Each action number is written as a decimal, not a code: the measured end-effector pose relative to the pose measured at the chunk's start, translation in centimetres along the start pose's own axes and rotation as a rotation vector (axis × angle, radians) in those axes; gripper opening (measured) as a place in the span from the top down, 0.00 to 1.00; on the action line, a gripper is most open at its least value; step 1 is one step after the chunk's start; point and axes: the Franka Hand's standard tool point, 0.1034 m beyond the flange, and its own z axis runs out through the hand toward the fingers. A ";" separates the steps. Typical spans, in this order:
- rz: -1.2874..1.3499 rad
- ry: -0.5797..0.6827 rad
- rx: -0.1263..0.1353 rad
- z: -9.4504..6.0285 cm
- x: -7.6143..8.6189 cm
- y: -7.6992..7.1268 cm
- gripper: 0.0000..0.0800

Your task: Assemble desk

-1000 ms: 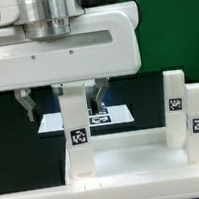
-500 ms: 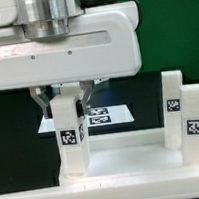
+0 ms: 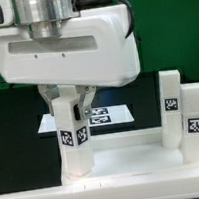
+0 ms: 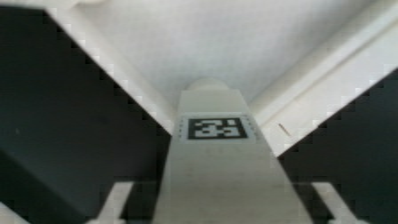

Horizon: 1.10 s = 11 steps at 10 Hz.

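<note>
Three short square-section white plastic legs upright on wide rimmed white desk top (image 3: 124, 150): two (image 3: 174, 106) (image 3: 197, 118) at exterior view's right, one (image 3: 72, 136) at its left. Two-finger gripper (image 3: 67, 99) clamped on left leg's upper end, fingers (image 3: 49, 100) against its sides. Marker board (image 3: 109, 114) flat on dark table behind. Wrist view: tagged leg (image 4: 221, 150) between jaws
</note>
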 end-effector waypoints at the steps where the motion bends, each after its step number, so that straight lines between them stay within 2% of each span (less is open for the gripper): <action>1: 0.170 -0.002 0.002 0.0 -0.2 -0.2 0.64; 4: 0.647 -0.013 0.056 0.2 -0.6 -0.7 0.64; 6: 0.847 -0.015 0.063 0.2 -0.5 -0.9 0.64; 7: 0.843 -0.015 0.062 0.2 -0.5 -0.9 0.64; 9: 0.790 -0.014 0.061 0.3 -0.6 -0.9 0.30; 10: 0.600 -0.001 0.051 0.4 -0.8 -0.9 0.30; 11: 0.390 0.002 0.047 0.7 -1.4 -1.1 0.21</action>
